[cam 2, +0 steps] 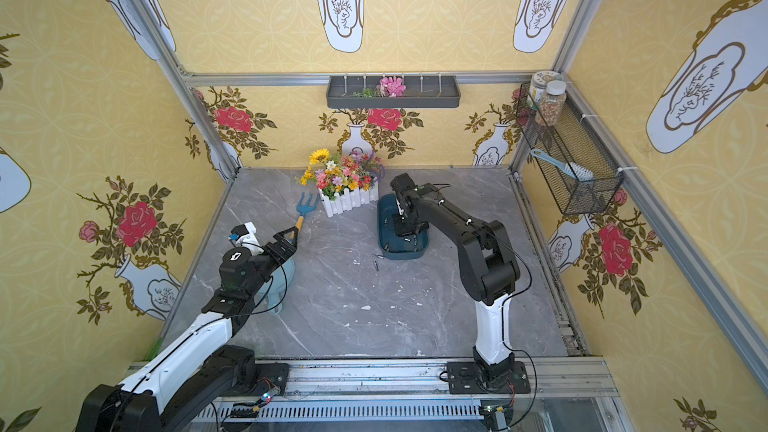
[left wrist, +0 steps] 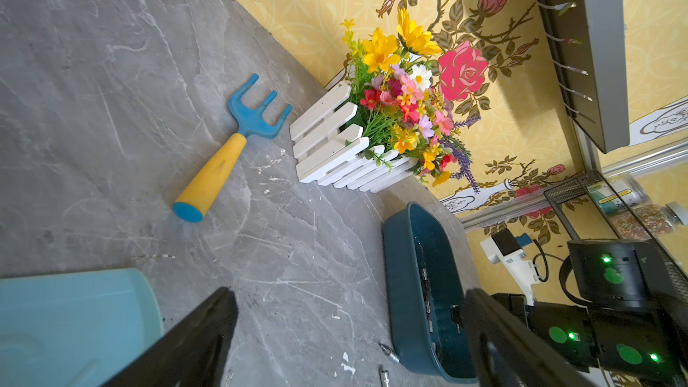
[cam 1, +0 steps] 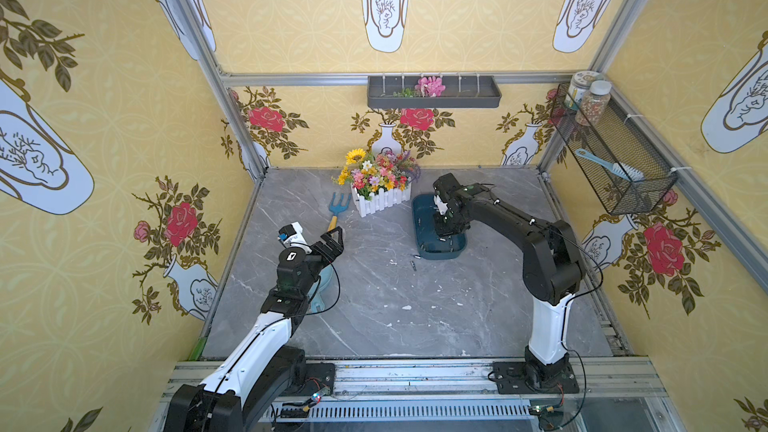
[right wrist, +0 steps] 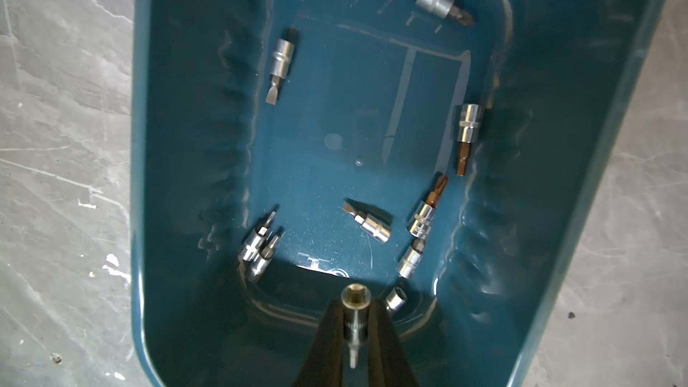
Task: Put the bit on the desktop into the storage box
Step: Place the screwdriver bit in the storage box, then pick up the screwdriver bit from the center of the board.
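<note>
Right wrist view: storage box (right wrist: 186,143) fills the frame, with about ten loose bits (right wrist: 372,223) lying flat on its floor. Right claw (right wrist: 355,305) is pinched tight on the held bit (right wrist: 354,333), socket end out at the fingertips, over the near end of the box floor.

Judgement: release step. Let the jaws part over a bare patch of floor, low enough that nothing bounces out, then lift straight up clear of the rim.

Left claw (cam 1: 333,236) gapes wide and empty, well apart, over the pale blue scoop (cam 1: 324,284).

Room: yellow floral wallpaper (cam 1: 104,76), grey wall tray (cam 1: 434,93), wire basket (cam 1: 611,160).

Bench (cam 1: 374,326): grey marble look with scattered white flecks (cam 1: 406,307). What look like two stray bits (cam 1: 414,263) lie just beside the box's near corner, too small to be sure.
</note>
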Tool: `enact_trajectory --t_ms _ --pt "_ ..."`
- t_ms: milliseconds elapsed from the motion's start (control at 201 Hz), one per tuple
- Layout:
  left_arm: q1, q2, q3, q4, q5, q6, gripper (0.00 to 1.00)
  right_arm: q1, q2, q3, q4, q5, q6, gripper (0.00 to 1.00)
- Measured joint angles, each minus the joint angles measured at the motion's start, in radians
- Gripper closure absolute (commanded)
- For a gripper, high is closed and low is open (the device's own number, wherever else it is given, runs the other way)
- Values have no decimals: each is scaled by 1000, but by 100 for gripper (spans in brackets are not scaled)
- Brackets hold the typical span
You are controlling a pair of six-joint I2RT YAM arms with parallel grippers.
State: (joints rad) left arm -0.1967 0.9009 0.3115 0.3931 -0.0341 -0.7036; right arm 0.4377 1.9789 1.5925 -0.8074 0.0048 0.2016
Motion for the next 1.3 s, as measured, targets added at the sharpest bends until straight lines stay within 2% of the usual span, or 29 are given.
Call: enact_trajectory --t_ms 449,523,763,1047,1296 --pt "0 -2 -1 -1 -8 -3 0 -8 0 -12 16 8 0 85" --pt "1 -2 -1 -1 -16 -3 0 -12 0 -14 16 13 0 82" --pt "2 3 3 -1 -16 -3 0 -12 -14 -20 15 27 -1 56" --pt "2 2 11 -2 -16 -3 0 1 -102 -47 15 81 0 18" --pt "2 -4 11 -3 -22 -3 0 35 -179 -71 16 134 4 3"
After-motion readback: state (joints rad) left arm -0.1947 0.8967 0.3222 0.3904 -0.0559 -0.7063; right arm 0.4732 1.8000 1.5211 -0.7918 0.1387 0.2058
